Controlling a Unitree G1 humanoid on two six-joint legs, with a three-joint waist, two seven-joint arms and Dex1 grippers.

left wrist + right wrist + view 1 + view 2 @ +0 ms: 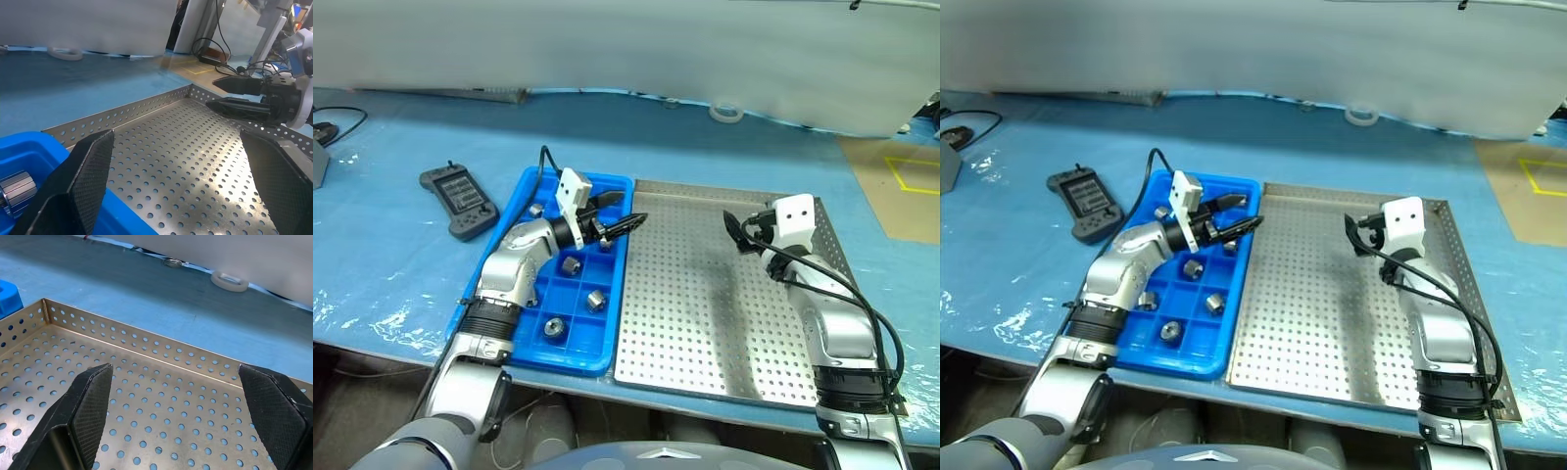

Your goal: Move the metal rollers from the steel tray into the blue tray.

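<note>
The blue tray [530,294] lies left of the steel tray [705,323], edge to edge. Several metal rollers sit in its compartments, among them one [572,264], another [596,300] and a third [554,327]. Every roller I see is in the blue tray. My left gripper [626,210] hovers over the blue tray's far right edge, pointing toward the steel tray, open and holding nothing. In its wrist view a roller [17,193] lies just beside one finger. My right gripper [736,231] hangs open over the steel tray's far part, with nothing between its fingers [93,401].
A black handheld remote [460,201] lies left of the blue tray on the blue-covered table. A white tape ring [726,113] rests beyond the steel tray's far rim [122,340]. A cable [337,122] sits at the far left.
</note>
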